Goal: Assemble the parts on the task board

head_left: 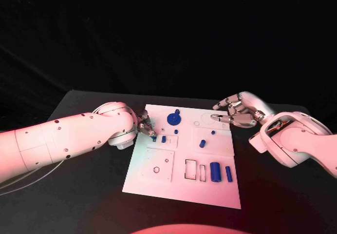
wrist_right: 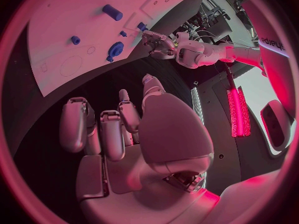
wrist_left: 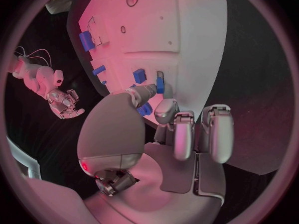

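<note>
Two blue cylinder parts (head_left: 220,173) are seen lying near the front edge of the white rectangular task board (head_left: 211,192). Near the board's left edge, a small blue part (wrist_left: 159,85) is touched by left hand (head_left: 144,124) fingertips; grip can't be told. Farther back, right hand (head_left: 237,111) is held w/ fingers curled, nothing in them.

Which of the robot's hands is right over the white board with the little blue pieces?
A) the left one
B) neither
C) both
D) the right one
A: the silver left hand has its fingertips over the left edge of the white task board, beside small blue parts, while the silver right hand hovers off the board's far right corner.
</note>
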You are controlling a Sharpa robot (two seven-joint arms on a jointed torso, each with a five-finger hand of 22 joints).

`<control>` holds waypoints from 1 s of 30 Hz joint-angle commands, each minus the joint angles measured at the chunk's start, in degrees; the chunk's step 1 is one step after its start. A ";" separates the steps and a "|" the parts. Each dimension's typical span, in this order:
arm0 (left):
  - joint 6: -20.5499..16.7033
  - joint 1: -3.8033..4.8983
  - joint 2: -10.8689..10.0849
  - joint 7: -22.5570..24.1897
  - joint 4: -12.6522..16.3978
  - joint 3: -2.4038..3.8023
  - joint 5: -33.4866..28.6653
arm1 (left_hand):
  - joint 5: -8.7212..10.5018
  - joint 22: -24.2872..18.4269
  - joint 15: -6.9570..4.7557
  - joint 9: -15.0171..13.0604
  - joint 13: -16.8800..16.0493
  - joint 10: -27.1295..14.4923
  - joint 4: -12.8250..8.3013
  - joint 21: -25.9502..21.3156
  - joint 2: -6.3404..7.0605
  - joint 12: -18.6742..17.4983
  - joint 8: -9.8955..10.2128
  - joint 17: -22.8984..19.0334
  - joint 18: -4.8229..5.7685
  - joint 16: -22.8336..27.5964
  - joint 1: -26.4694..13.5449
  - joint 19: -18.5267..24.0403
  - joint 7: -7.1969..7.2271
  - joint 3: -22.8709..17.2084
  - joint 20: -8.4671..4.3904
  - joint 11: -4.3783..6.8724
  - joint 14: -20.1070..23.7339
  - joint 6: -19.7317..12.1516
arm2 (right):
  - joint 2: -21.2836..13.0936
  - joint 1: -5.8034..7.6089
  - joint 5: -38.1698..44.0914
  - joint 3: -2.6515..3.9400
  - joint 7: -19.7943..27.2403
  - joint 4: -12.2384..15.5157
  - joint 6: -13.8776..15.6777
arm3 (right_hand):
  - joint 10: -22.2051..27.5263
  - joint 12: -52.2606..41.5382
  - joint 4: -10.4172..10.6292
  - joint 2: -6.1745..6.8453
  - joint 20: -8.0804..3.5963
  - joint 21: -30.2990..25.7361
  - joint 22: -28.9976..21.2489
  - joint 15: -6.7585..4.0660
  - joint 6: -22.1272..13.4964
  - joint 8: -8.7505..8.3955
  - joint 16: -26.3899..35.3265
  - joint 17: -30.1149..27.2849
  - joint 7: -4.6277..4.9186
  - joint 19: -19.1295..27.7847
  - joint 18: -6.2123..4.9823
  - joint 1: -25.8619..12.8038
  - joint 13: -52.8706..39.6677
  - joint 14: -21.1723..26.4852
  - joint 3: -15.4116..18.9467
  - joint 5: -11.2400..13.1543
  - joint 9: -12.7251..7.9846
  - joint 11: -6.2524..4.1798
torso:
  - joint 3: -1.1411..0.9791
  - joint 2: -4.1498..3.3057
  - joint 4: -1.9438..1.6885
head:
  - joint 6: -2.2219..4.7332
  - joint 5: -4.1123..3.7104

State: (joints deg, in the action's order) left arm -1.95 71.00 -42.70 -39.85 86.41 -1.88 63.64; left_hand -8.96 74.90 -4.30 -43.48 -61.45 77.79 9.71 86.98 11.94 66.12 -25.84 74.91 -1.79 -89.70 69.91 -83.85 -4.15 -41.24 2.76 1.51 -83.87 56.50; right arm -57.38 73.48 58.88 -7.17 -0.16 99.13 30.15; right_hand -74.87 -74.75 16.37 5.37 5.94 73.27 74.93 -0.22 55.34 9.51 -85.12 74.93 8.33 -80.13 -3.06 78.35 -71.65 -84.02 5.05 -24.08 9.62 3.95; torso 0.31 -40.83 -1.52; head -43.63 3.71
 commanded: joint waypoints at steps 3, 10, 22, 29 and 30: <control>1.24 -0.31 -0.04 -0.01 0.32 -0.12 0.79 | -0.21 10.78 -0.44 -1.22 0.06 0.52 -5.53 0.25 -0.45 0.00 -0.43 15.09 0.51 -0.30 -0.32 -2.30 1.78 -5.89 -0.34 0.30 -6.13 1.35 | -0.01 -0.07 0.65 0.00 0.32 0.04 -0.73 | 0.08 0.15 0.00 -0.19 -0.40 -0.30 4.37 -0.46 0.08 0.34 0.23 5.78 -0.21 0.06 -1.02 -0.31 0.07 -3.74 0.31 -0.29 -0.09 -0.50 | -0.01 0.04 0.00 | -0.08 0.05; 2.23 -0.36 -0.16 -0.25 0.66 -0.12 0.88 | -0.20 10.72 -0.46 -1.26 0.07 0.55 -5.56 0.21 -0.38 0.01 -0.52 15.09 0.49 -0.30 -0.37 -2.25 1.81 -5.95 -0.34 0.33 -6.13 1.37 | -0.03 -0.11 0.65 0.00 0.36 0.01 -0.76 | 0.08 0.15 0.00 -0.19 -0.40 -0.30 4.37 -0.46 0.08 0.34 0.23 5.78 -0.21 0.06 -1.02 -0.31 0.07 -3.74 0.31 -0.29 -0.09 -0.50 | 0.00 0.03 0.00 | -0.05 0.02; 3.23 -0.42 -0.52 -0.58 1.12 -0.12 1.20 | -0.24 10.69 -0.52 -1.41 -0.16 0.71 -5.75 0.19 -0.19 0.23 -0.78 15.09 0.48 -0.30 -0.36 -2.21 1.91 -6.21 -0.36 0.43 -6.13 1.44 | -0.03 -0.19 0.65 0.00 0.37 -0.03 -0.82 | 0.08 0.15 0.00 -0.19 -0.40 -0.30 4.37 -0.46 0.08 0.34 0.23 5.78 -0.21 0.06 -1.02 -0.31 0.07 -3.74 0.31 -0.29 -0.09 -0.50 | 0.01 0.01 -0.02 | -0.07 0.10; 3.28 -0.44 -0.69 -0.75 1.11 -0.12 1.38 | -0.26 10.69 -0.53 -1.44 -0.22 0.74 -5.78 0.19 -0.17 0.28 -0.84 15.09 0.48 -0.30 -0.36 -2.21 1.93 -6.28 -0.36 0.44 -6.13 1.45 | 0.00 -0.24 0.65 0.00 0.39 -0.07 -0.84 | 0.11 0.18 0.00 -0.23 -0.40 -0.51 4.26 -0.46 0.08 0.39 0.41 5.48 -0.22 0.16 -1.06 -0.34 0.11 -3.67 0.37 -0.36 -0.09 -0.50 | 0.02 0.01 -0.01 | -0.18 0.15; 3.27 -0.44 -0.71 -0.77 1.09 -0.12 1.39 | -0.26 10.69 -0.53 -1.44 -0.22 0.74 -5.78 0.19 -0.17 0.28 -0.84 15.09 0.48 -0.30 -0.36 -2.21 1.93 -6.28 -0.36 0.44 -6.13 1.45 | 0.00 -0.24 0.65 0.00 0.40 -0.07 -0.84 | 0.11 0.18 0.00 -0.23 -0.40 -0.51 4.26 -0.46 0.08 0.39 0.41 5.48 -0.22 0.16 -1.06 -0.34 0.11 -3.67 0.37 -0.36 -0.09 -0.50 | 0.02 0.01 -0.02 | -0.18 0.15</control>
State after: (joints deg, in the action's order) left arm -0.24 70.72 -43.33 -39.91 87.44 -1.91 64.73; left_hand -9.00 74.90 -4.50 -44.41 -61.62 77.99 9.21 86.98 12.37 66.12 -26.46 74.93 -1.78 -89.70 69.47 -83.85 -4.15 -41.85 2.76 1.71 -84.08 56.50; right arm -57.40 73.29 58.92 -7.17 -0.13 99.06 30.05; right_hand -74.67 -74.75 16.37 5.37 5.94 72.87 74.91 -0.22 55.34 9.51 -84.90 74.91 8.33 -80.13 -3.06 78.36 -71.58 -84.02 5.05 -24.08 9.62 3.74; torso 0.32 -40.81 -1.53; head -43.76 3.83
